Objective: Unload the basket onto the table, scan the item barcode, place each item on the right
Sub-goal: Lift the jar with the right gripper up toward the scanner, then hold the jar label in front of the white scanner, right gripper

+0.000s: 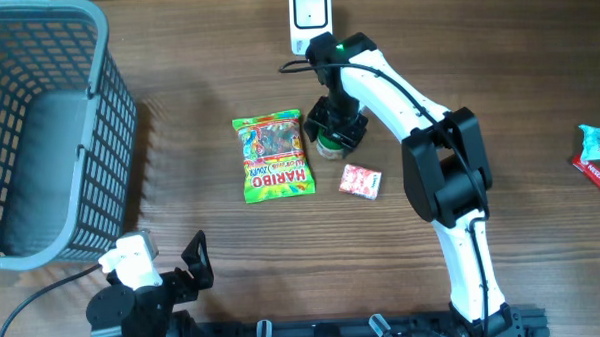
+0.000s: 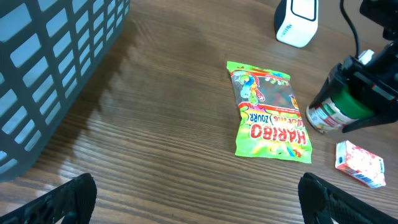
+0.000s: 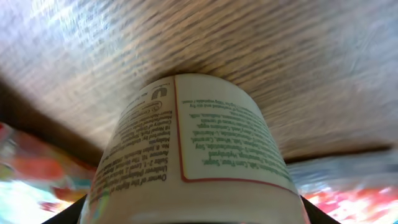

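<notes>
The small jar [image 1: 328, 143] stands upright near the middle of the table [image 1: 196, 52], a little toward the far edge. The right gripper [image 1: 339, 125] straddles it from above, jaws on either side; they now press the label (the right wrist view shows only fine print filling the frame). Crowding it are a Haribo bag [image 1: 273, 155] lying flat just beside it toward the left edge and a small red-and-white packet [image 1: 360, 180] near its near side. The white scanner [image 1: 309, 10] sits at the far edge, behind the arm. A grey basket [image 1: 38, 128] fills the far-left corner. The left gripper [image 2: 199, 196] hovers at the near edge, jaws released wide.
</notes>
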`<move>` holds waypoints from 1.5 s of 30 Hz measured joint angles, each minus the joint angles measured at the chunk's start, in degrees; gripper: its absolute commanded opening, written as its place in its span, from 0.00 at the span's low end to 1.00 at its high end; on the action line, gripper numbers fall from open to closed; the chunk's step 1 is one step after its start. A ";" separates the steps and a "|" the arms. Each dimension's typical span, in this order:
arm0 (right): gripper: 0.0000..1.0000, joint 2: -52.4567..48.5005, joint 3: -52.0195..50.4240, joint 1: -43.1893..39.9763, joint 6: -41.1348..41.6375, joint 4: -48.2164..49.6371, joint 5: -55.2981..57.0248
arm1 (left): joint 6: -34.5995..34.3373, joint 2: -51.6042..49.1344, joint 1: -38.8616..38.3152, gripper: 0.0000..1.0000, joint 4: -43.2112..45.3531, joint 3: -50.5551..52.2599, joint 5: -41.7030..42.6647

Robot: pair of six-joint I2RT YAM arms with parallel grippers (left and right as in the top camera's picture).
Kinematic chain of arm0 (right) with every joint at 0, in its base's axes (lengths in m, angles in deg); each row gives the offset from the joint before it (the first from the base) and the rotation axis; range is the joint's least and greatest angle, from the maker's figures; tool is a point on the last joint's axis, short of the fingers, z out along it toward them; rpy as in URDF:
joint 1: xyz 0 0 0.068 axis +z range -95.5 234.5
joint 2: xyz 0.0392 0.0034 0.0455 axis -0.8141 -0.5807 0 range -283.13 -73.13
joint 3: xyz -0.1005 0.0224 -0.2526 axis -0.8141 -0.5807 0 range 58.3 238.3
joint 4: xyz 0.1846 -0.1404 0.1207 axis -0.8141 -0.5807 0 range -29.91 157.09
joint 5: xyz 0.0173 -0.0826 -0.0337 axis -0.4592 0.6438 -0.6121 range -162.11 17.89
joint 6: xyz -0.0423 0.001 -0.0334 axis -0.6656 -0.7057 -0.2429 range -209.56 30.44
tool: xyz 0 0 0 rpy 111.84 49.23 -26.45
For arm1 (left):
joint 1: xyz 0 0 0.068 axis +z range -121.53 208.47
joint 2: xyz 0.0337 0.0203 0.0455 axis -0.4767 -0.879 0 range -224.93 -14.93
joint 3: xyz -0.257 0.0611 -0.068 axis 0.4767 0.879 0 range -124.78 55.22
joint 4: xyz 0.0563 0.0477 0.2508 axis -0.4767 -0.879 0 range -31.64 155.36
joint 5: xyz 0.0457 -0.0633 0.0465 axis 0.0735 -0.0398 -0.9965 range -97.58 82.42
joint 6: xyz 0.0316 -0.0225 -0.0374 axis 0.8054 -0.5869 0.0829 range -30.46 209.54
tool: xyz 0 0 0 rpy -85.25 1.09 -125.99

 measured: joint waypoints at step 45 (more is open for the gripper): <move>1.00 20.70 -19.15 -1.20 66.05 18.43 -2.56 | -0.02 0.00 0.00 1.00 -0.02 0.00 0.02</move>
